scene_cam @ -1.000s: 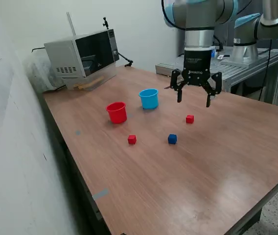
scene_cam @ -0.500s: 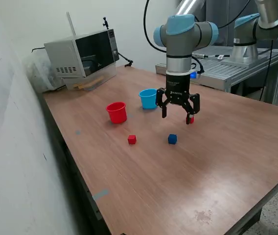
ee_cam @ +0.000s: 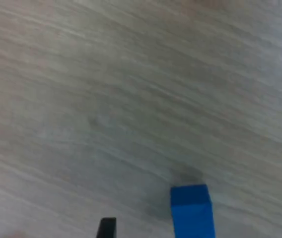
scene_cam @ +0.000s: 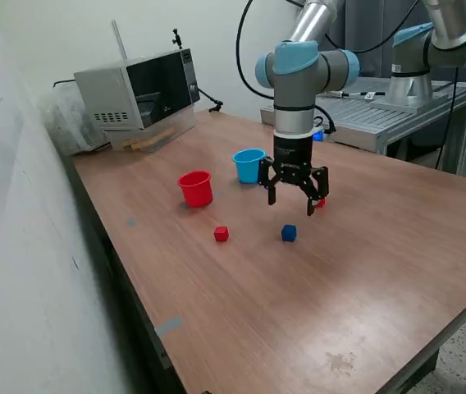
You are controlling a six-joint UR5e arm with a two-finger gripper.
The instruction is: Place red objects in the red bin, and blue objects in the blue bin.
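1. Exterior view: gripper (scene_cam: 291,199) spread wide, empty, above the blue cube (scene_cam: 289,233), which sits on the table (scene_cam: 364,271) well apart from the blue cup (scene_cam: 249,165).
2. Wrist view, blurred: cube apparently off-centre between fingers; centre first.
3. Then descend straight, close gently.

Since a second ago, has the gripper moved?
Yes. The gripper, jaws open, has dropped and shifted toward the exterior view's left, from beside the blue cup to just above the blue cube, which sits where it was.
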